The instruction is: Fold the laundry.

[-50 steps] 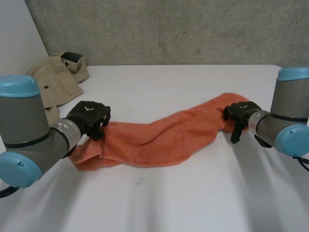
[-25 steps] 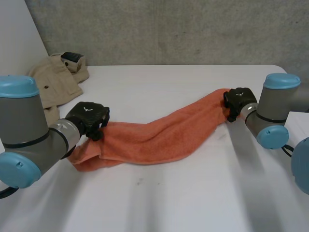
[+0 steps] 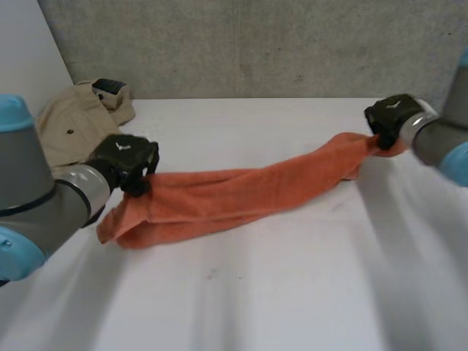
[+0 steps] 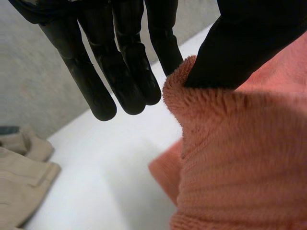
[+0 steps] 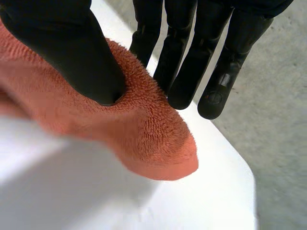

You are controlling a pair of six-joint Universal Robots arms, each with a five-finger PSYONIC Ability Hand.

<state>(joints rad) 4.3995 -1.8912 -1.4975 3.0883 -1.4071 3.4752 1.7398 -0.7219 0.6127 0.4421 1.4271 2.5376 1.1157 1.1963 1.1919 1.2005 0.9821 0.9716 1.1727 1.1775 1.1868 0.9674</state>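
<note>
An orange towel [image 3: 241, 194] stretches across the white surface [image 3: 292, 292] between two robot hands. The left hand [image 3: 124, 162] pinches one bunched end between thumb and straight fingers, and the right hand [image 3: 391, 117] grips the opposite end the same way, raised off the surface near its far edge. Held at both ends, the cloth is drawn into a long, rumpled band with its middle held up off the surface — a hold that looks meant to pull it straight before any fold is made. A beige garment [image 3: 77, 121] lies heaped behind the left hand — apparently next in line.
</note>
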